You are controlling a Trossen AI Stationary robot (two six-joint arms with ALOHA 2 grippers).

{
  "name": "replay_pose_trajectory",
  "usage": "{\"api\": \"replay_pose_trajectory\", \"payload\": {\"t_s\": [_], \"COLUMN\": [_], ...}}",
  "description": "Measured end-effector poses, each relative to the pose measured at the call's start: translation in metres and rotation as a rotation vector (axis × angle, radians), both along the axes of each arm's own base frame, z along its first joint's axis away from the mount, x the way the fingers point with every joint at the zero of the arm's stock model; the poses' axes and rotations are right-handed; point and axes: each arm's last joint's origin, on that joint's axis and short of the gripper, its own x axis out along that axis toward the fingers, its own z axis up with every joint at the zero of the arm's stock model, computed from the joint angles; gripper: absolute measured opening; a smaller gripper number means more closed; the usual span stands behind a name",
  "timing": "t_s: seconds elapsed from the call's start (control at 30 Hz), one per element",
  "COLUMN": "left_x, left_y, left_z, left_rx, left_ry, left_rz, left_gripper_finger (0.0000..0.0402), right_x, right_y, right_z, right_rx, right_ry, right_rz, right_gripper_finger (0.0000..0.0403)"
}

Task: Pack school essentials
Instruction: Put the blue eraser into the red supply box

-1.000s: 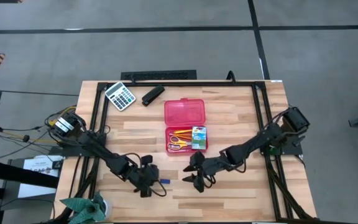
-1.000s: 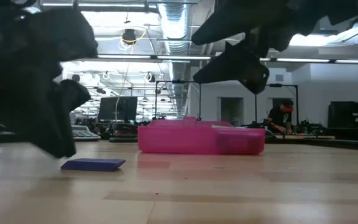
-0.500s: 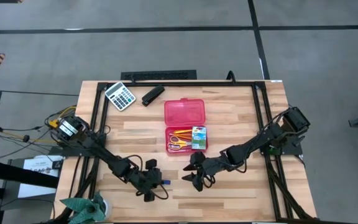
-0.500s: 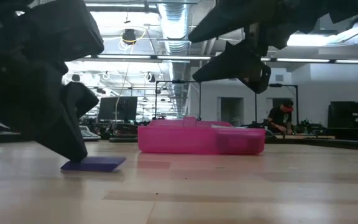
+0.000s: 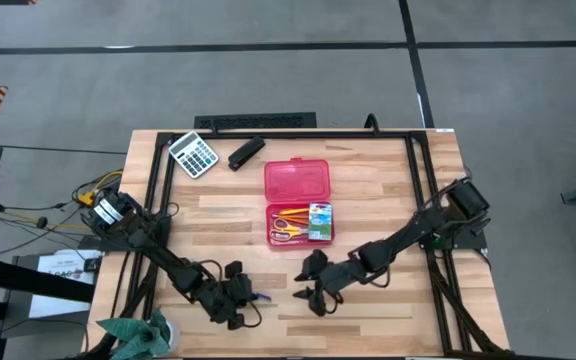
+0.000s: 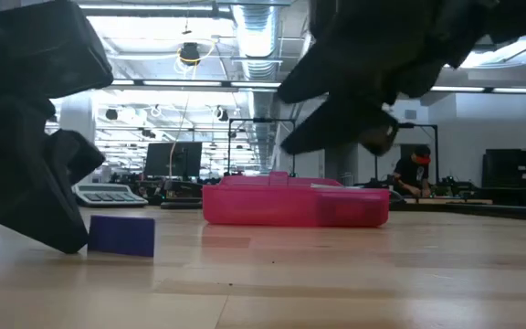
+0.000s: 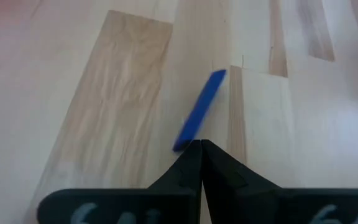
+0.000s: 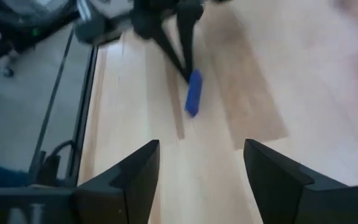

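Left wrist view: clenched fingers [image 7: 201, 147] pinch the tiny blue piece [image 7: 199, 109] by its end.

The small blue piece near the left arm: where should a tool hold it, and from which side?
Grip the blue piece across its thin faces, coming from above. It is a flat slab now tipped on edge against the shut left tool, so its broad faces are probably reachable.

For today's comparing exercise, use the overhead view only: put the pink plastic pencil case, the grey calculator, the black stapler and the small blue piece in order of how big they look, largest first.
1. Pink plastic pencil case, open
2. Grey calculator
3. Black stapler, narrower than the calculator
4. Small blue piece, a mere sliver by the left gripper
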Motion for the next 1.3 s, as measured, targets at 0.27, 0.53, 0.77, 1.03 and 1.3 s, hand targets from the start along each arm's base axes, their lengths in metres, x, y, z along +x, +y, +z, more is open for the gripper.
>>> {"api": "replay_pose_trajectory", "payload": {"t_s": [0.27, 0.53, 0.77, 1.03, 1.3], "left_x": [-0.002, -0.002, -0.002, -0.001, -0.001], "left_y": [-0.001, -0.001, -0.001, -0.001, 0.000], "left_z": [-0.001, 0.000, -0.001, 0.000, 0.000], "left_rx": [0.000, -0.002, 0.002, 0.003, 0.009], "left_ry": [-0.018, -0.024, -0.028, -0.031, -0.042], "left_rz": [0.011, 0.021, 0.027, 0.031, 0.056], "left_gripper_finger": [0.0000, 0.0000, 0.0000, 0.0000, 0.0000], "right_x": [0.038, 0.066, 0.089, 0.097, 0.093], "right_y": [0.014, 0.027, 0.028, 0.037, 0.037], "right_z": [-0.003, -0.014, -0.032, -0.047, -0.049], "right_rx": [-0.094, -0.211, -0.220, -0.256, -0.315], "right_ry": [0.029, 0.090, 0.095, 0.134, 0.172], "right_rz": [0.074, 0.107, 0.077, 0.072, 0.032], "right_gripper_finger": [0.0255, 0.0255, 0.0256, 0.0240, 0.0075]}}
